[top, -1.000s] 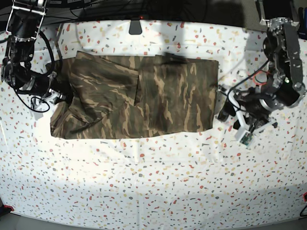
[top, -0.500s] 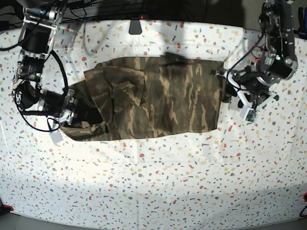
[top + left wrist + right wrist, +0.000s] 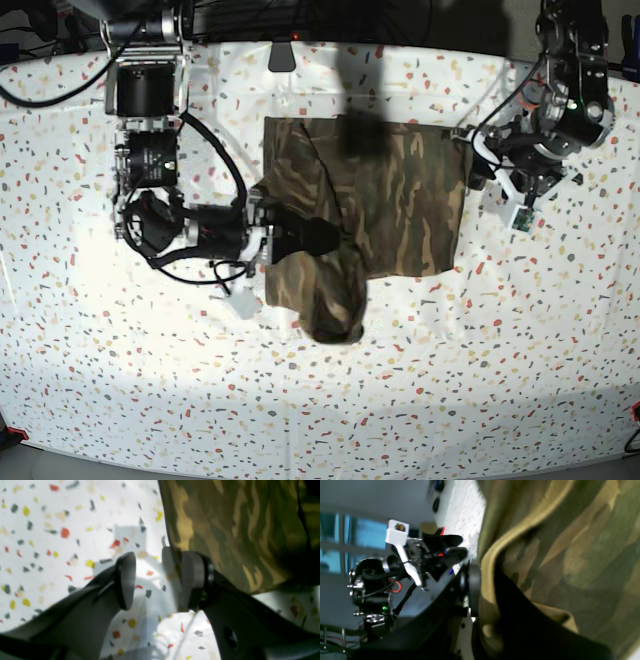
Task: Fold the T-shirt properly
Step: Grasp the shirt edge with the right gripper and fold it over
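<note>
Two grippers are working the cloth: the right gripper [image 3: 283, 236] is clamping a bunched fold of the T-shirt [image 3: 400, 200] and holding it lifted near the scene's middle, so the cloth is hanging in a lump over the speckled table cover [image 3: 300, 400]. The left gripper [image 3: 156, 580] is standing with jaws apart at the shirt's right edge, gripping nothing, while the remaining shirt is lying flat toward the far side.
</note>
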Controlling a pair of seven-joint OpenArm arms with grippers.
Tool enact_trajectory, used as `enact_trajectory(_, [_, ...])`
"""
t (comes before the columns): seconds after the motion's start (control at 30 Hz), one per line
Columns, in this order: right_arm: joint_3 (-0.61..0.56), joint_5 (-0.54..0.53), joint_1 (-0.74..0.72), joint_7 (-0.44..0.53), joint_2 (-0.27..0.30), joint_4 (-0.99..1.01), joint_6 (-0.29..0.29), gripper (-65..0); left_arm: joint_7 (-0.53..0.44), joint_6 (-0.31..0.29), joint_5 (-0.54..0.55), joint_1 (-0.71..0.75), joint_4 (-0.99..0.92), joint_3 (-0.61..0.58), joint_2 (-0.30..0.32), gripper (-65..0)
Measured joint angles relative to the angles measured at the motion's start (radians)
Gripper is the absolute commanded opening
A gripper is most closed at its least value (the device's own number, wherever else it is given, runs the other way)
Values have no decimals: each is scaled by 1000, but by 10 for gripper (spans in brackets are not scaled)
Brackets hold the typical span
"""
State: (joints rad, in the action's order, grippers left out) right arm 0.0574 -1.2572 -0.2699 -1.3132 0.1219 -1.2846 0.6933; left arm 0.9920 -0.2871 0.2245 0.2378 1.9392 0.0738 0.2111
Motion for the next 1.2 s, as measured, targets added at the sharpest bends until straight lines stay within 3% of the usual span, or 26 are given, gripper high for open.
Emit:
enact_trajectory(0.33, [-60, 313, -23, 114, -216, 0, 0, -650, 3, 0, 1, 20, 0, 0, -1, -358])
enact_trajectory(0.47, [-58, 374, -22, 192, -273, 0, -1, -650, 5, 0, 12, 20, 0, 0, -2, -358])
enact_trajectory(0.57, [-60, 423, -24, 190, -275, 0, 0, -650, 26, 0, 25, 19, 0, 0, -3, -358])
enact_trajectory(0.67, [-61, 421, -21, 204, -269, 0, -1, -630, 39, 0, 44, 23, 0, 0, -3, -358])
enact_trajectory(0.73, [-64, 422, -21, 206, -269, 0, 0, -508, 41, 0, 32, 23, 0, -2, -4, -358])
enact_trajectory(0.8, [-64, 419, -21, 206, -271, 0, -1, -452, 47, 0, -24, 23, 0, -2, -3, -358])
enact_trajectory(0.97, [-66, 399, -21, 217, -270, 0, -1, -448, 113, -24, -44, 23, 0, 0, -3, -358])
enact_trajectory(1.2, [-191, 215, -21, 252, -269, 0, -5, -448, 169, -23, -87, 23, 0, 0, -4, -358])
